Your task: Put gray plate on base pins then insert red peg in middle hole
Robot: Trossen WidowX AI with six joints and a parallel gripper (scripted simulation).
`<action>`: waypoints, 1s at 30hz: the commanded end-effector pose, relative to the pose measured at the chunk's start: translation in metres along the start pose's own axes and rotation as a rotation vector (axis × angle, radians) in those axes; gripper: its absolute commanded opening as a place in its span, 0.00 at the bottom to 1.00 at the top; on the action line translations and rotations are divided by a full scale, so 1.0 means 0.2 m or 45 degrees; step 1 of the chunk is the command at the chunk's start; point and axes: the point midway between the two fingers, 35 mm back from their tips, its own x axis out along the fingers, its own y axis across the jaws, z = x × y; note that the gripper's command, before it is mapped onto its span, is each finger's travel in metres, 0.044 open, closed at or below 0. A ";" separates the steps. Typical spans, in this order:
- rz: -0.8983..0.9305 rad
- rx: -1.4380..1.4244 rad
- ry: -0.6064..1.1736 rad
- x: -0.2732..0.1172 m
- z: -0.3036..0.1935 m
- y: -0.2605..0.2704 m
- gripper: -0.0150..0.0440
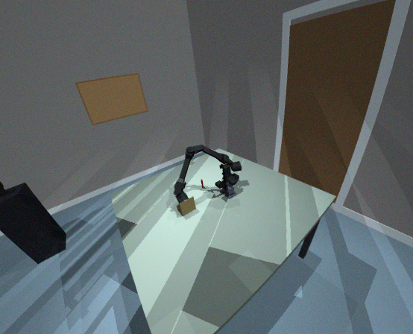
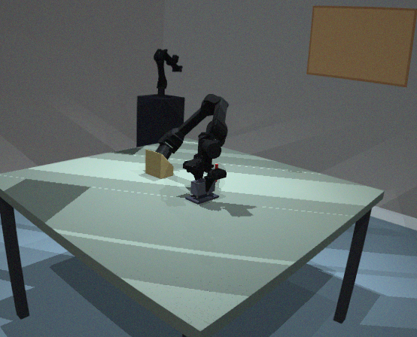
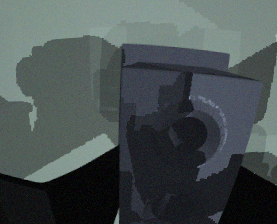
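Note:
My gripper point(image 2: 205, 183) point(image 3: 166, 152) is shut on the gray plate point(image 1: 229, 190) point(image 2: 197, 188) point(image 3: 234, 97), a thick block with a round middle hole facing the wrist camera. The plate is upright over the dark base point(image 2: 214, 196) point(image 3: 176, 55), with a small gap showing between them in the exterior view. A short pin shows faintly in that gap; whether it enters the plate I cannot tell. The wrist view shows the base's far part beyond the plate, with no pin visible. The red peg point(image 1: 202, 183) point(image 2: 217, 165) stands upright on the table, partly hidden by my gripper in the exterior view.
A tan wedge-shaped block point(image 1: 187, 206) point(image 2: 157, 165) stands by the arm's mount on the table point(image 1: 245, 224) point(image 2: 172, 271). Another dark arm point(image 2: 161, 71) stands on a black pedestal point(image 1: 29, 224) point(image 2: 159, 116) beyond the table. Shadows cross the base area.

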 end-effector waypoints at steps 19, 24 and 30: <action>-0.003 0.000 0.002 0.05 0.00 0.00 0.52; -0.003 0.000 0.002 0.05 0.00 0.00 0.74; -0.003 0.000 0.002 0.05 0.00 0.00 1.00</action>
